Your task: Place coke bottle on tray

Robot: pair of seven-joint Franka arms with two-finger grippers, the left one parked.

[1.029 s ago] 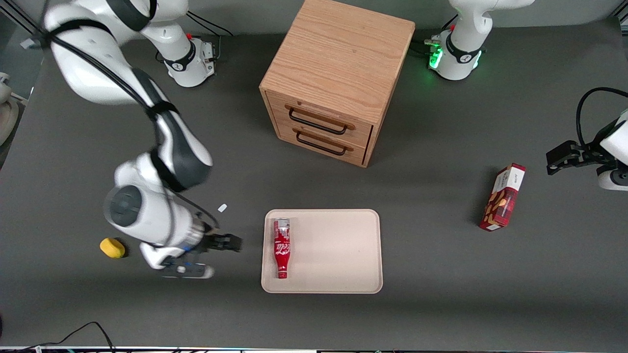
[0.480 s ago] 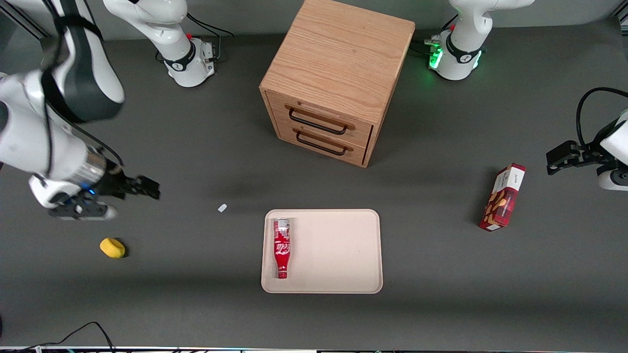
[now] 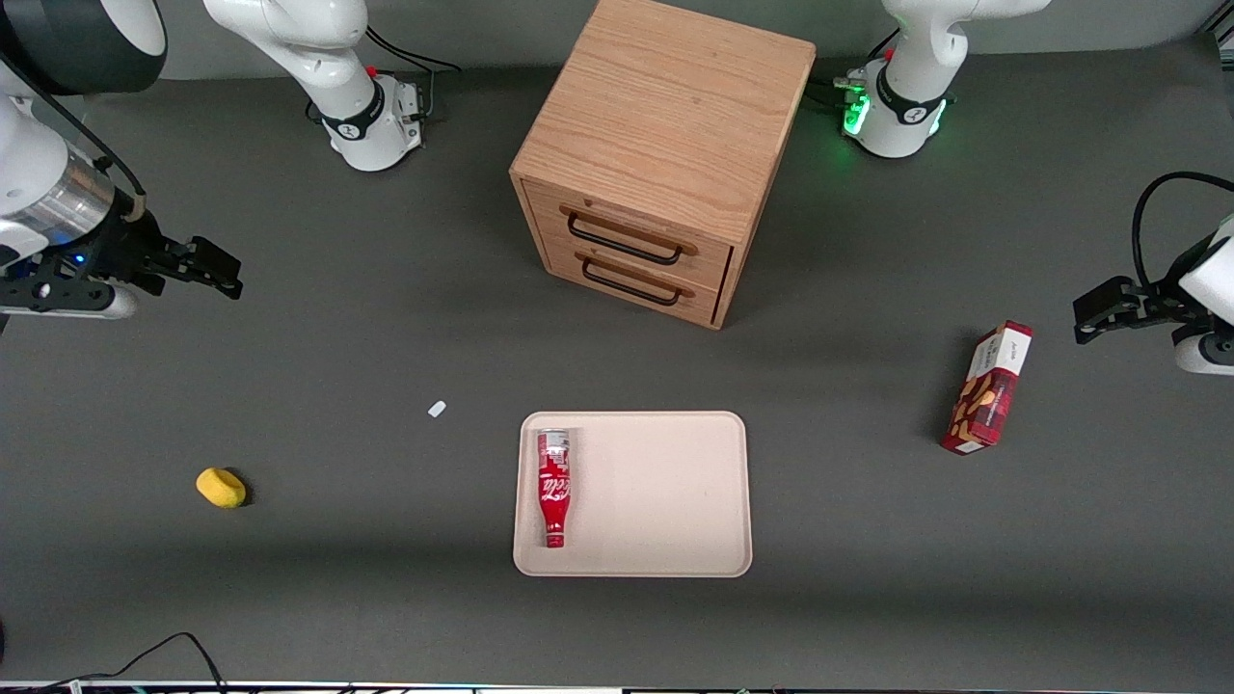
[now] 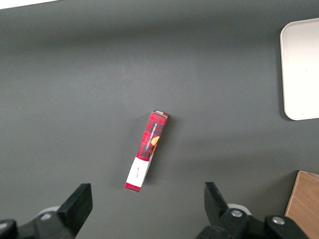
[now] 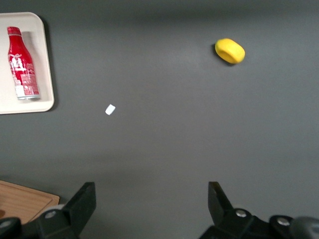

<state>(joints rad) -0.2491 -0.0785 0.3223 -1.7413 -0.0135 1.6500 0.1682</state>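
Note:
The coke bottle [image 3: 553, 487], small, slim and red with white script, lies flat in the cream-beige tray [image 3: 665, 501], along the tray's edge toward the working arm, silver base away from the front camera. It also shows in the right wrist view [image 5: 21, 62], in the tray [image 5: 15, 107]. My right gripper [image 3: 217, 268] is open and empty, high over bare table far toward the working arm's end, well away from tray and bottle. In the right wrist view the gripper [image 5: 152, 196] has its fingers wide apart with nothing between them.
A wooden two-drawer cabinet [image 3: 660, 154] stands farther from the front camera than the tray. A red snack box [image 3: 987, 387] lies toward the parked arm's end. A yellow lump [image 3: 221, 487] and a small white scrap [image 3: 437, 409] lie toward the working arm's end.
My right gripper has drawn away from the tray, moving up and toward the working arm's end of the table, farther from the front camera. The bottle stays lying in the tray.

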